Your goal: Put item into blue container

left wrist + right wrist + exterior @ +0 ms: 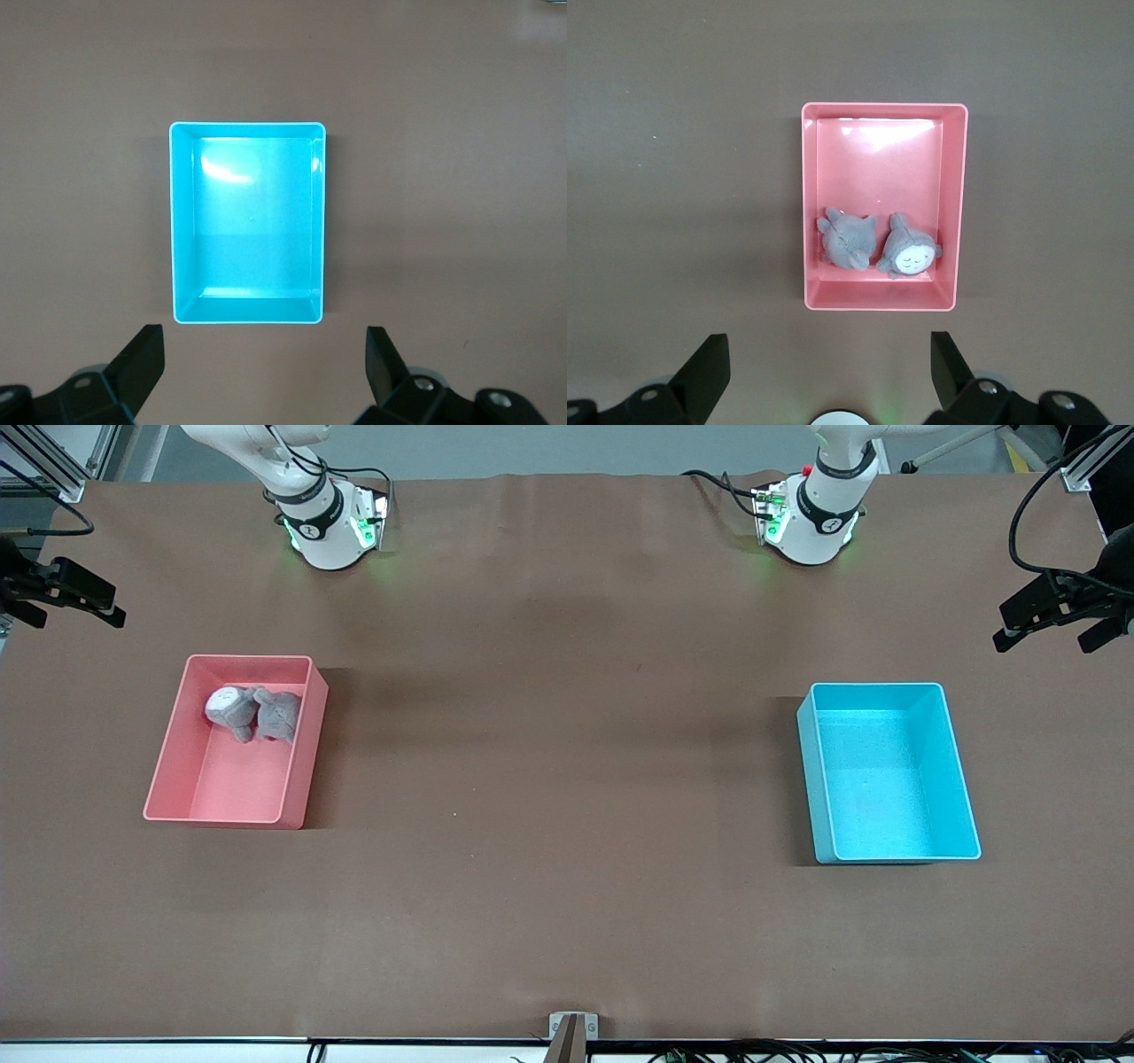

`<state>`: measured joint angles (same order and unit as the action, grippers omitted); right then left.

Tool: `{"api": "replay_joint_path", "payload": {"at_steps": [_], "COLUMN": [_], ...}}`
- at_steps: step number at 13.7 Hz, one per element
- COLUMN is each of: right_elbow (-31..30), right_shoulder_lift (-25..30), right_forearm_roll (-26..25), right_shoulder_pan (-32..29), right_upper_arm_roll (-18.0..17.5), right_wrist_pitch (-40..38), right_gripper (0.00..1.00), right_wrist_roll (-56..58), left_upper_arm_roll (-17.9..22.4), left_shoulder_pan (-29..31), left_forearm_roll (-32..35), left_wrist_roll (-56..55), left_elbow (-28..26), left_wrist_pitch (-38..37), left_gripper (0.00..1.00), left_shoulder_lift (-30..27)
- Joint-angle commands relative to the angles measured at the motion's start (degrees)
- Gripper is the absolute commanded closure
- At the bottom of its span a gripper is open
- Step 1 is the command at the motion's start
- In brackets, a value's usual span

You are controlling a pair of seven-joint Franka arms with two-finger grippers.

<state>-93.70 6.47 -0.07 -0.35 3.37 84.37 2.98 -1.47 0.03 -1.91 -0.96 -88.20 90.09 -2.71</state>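
The blue container (886, 779) stands empty toward the left arm's end of the table. My left gripper (264, 363) hangs high above the table beside it, open, with nothing between its fingers; its wrist view looks straight down into the container (252, 221). Two grey plush toys lie side by side in the pink bin (235, 779): one with a white face (229, 707) and one all grey (279, 716). My right gripper (828, 367) hangs open and empty high above the table beside the pink bin (877, 159). Both grippers show in the front view.
The pink bin stands toward the right arm's end of the table. The arm bases (328, 522) (811, 518) stand along the table edge farthest from the front camera. My black grippers (62, 589) (1063, 607) stick in at both ends of the table.
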Motion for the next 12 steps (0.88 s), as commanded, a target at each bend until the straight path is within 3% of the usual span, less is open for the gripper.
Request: {"api": "replay_joint_path", "payload": {"at_steps": [1,12], "right_elbow": [0.01,0.27], "right_shoulder_lift": [0.3,-0.58], "right_forearm_roll": [0.86,0.42], "right_shoulder_pan": [-1.15,-2.11], "right_upper_arm_roll": [-0.65,-0.29], "right_wrist_pitch": [0.18,0.44], "right_gripper": [0.0,0.0], "right_wrist_roll": [0.8,0.8], "left_upper_arm_roll": [-0.11,-0.11], "left_shoulder_pan": [0.33,0.33], "left_forearm_roll": [-0.2,-0.2], "left_wrist_roll": [0.96,0.96], "left_elbow": [0.13,0.04], "left_wrist_pitch": [-0.18,-0.18], "left_gripper": [0.0,0.0], "left_shoulder_lift": [-0.71,-0.71]}}
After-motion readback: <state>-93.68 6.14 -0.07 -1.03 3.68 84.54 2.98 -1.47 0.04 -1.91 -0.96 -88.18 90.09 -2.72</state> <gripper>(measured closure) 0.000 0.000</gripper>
